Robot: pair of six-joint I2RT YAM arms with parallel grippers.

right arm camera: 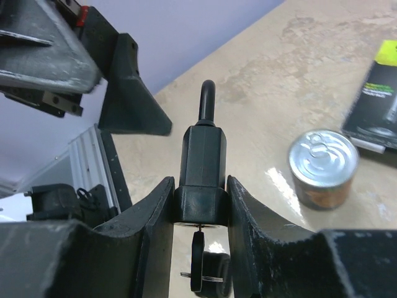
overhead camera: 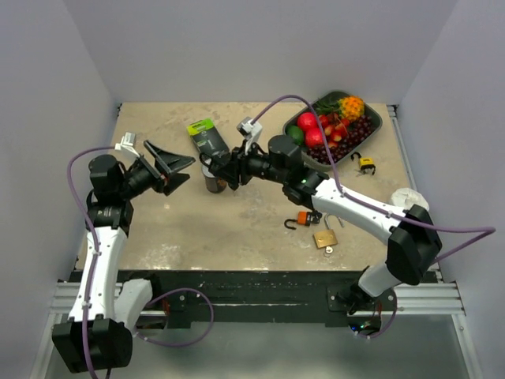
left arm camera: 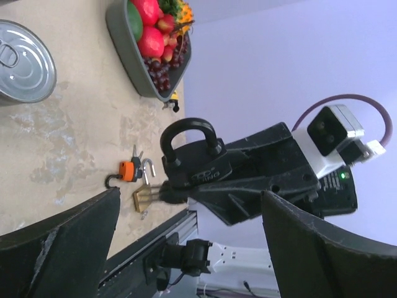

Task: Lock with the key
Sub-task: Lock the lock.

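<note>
You are holding the black padlock [right arm camera: 203, 158] in the air with the right gripper [right arm camera: 200, 186], just above and to the left of the tin can [right arm camera: 322, 167]. The two fingers are pressing on the flat sides of the lock body, closed only as far as the body allows. This grip is leaving both ends free. The shackle is pointing away from the can, toward the left gripper [overhead camera: 189, 169], and the bottom end is facing the right wrist. From that bottom end what looks like the key [right arm camera: 197, 267] is hanging out with its ring, so the key seems to be sitting already in the keyhole.

The left gripper is waiting farther left of the can. Its fingers are spread to the widest and are carrying nothing. It is facing the padlock straight on, apart from it, probably so that it can come in and take one end.

In the left wrist view both legs of the shackle seem to be going into the body, but I cannot say if it is latched.

My judgement is that the turning of the key is not yet done.
</note>
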